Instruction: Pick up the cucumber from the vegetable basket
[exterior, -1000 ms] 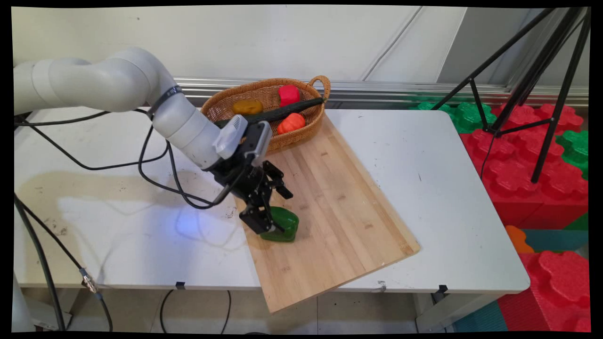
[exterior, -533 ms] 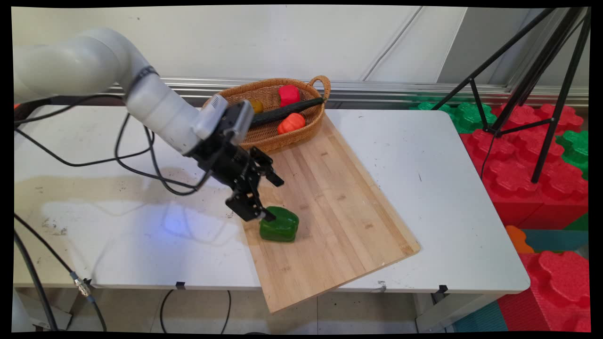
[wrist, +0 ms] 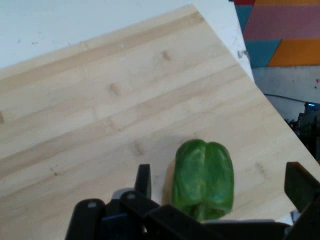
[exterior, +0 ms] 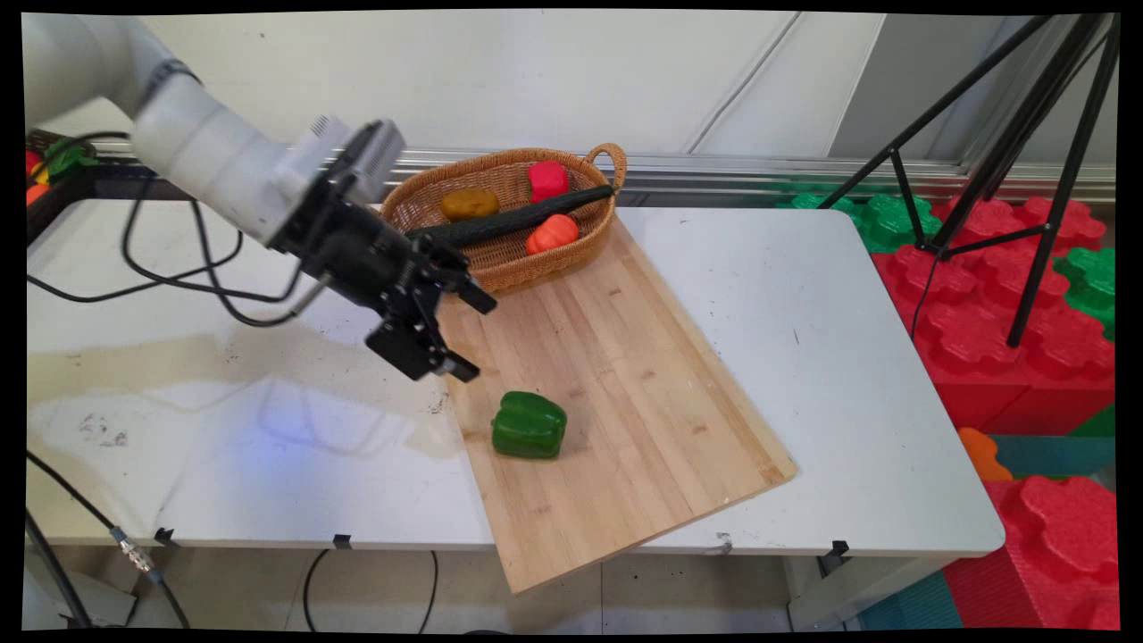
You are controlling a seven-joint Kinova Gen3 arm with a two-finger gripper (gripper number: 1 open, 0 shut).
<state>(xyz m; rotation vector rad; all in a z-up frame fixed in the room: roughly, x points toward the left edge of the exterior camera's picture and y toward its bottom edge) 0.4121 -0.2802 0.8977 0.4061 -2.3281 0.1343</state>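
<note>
Two black fingers (exterior: 466, 332) of the gripper (exterior: 471, 336) stand spread wide with nothing between them, raised above the left edge of the wooden cutting board (exterior: 625, 384), where the board meets the white table (exterior: 830, 357). Black cables (exterior: 179, 286) loop down from the arm over the table's left half. Just right of and below the gripper, a green bell pepper (exterior: 529, 426) lies on its side on the board, near the board's left edge and apart from both fingers. Seen from the hand, the pepper (wrist: 204, 179) lies between the two spread fingertips (wrist: 144, 180), nearer to the left one, with bare board (wrist: 100, 110) all round it. Further right and toward the wall, a wicker basket (exterior: 509, 259) sits at the board's far end, holding a brown-yellow piece (exterior: 469, 204), a long dark vegetable (exterior: 509, 220) laid across the basket from rim to rim, a red piece (exterior: 547, 179) and an orange pepper (exterior: 552, 233). Beyond the table's right side stand a black tripod (exterior: 1027, 152) and big red and green foam blocks (exterior: 1000, 295).
</note>
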